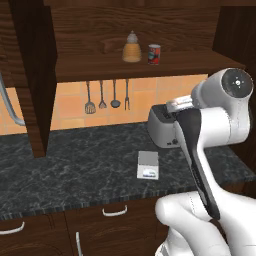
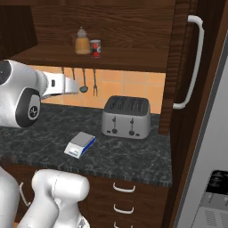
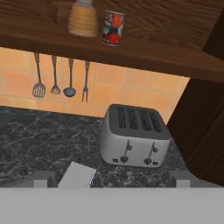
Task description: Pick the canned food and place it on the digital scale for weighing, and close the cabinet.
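Up on the shelf, canned food (image 3: 113, 28) sits well beyond the hand (image 3: 113, 179).

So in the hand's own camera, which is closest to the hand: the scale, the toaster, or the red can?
1. Digital scale, on the counter just ahead of the fingertips.
2. Toaster, farther back, to the right.
3. Canned food, up on the cabinet shelf.

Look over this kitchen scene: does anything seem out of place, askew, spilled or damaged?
Nothing looks spilled or damaged. The canned food and a tan bottle stand upright on the shelf of the cabinet, whose doors hang open. The digital scale lies flat and bare beside the toaster.
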Robot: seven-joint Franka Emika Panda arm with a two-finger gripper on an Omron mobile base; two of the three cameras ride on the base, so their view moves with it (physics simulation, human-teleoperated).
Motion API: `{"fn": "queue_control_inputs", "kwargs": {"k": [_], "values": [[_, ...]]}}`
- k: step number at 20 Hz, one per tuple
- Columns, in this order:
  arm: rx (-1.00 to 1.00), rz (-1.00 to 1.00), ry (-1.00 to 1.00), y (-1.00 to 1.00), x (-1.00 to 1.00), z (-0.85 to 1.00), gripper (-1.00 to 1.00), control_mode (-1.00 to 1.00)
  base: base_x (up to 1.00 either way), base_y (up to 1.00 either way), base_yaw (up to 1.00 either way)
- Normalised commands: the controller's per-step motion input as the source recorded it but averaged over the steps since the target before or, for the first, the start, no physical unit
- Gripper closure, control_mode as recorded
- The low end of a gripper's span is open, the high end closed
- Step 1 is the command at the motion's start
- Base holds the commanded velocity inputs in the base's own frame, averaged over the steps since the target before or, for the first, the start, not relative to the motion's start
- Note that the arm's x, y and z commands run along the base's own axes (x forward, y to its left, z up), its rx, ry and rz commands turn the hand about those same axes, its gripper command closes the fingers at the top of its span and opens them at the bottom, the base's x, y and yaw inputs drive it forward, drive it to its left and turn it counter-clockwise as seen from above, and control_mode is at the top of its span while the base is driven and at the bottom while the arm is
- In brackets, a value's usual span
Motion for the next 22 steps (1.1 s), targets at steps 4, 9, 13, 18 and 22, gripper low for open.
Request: {"fn": "queue_control_inputs", "kwargs": {"k": [4, 9, 13, 18, 22], "values": [[0.00, 0.01, -0.21, 0.01, -0.31, 0.81, -1.00, -1.00, 0.00, 0.00, 0.00], [0.00, 0.01, -0.24, -0.03, -0.10, 0.65, -1.00, -1.00, 0.00, 0.00, 0.00], [0.00, 0.00, -0.04, -0.16, -0.01, 0.70, -1.00, -1.00, 0.00, 0.00, 0.00], [0.07, 0.00, -0.02, -0.04, 0.22, 0.16, -1.00, -1.00, 0.00, 0.00, 0.00], [0.06, 0.00, 0.00, 0.00, 0.66, 0.00, -1.00, -1.00, 0.00, 0.00, 0.00]]}}
